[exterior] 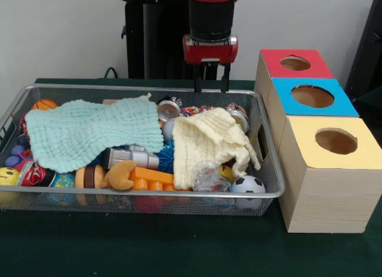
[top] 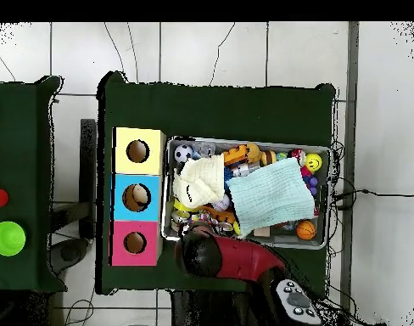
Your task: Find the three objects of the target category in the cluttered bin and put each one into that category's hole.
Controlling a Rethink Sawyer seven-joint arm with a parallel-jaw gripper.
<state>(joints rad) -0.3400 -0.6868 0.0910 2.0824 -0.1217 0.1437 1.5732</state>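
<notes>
A wire mesh bin holds a heap of toys under a mint cloth and a pale yellow cloth. A soccer ball lies at its near right corner, a basketball at the far left and a yellow smiley ball at the near left. Right of the bin stand a red box, a blue box and a yellow box, each with a round hole on top. My gripper hangs open and empty over the bin's far rim.
A silver flashlight, a brown plush, an orange block and a blue spiky ball lie between the cloths. Overhead, the red arm covers the bin's edge. A green cup sits on a side table.
</notes>
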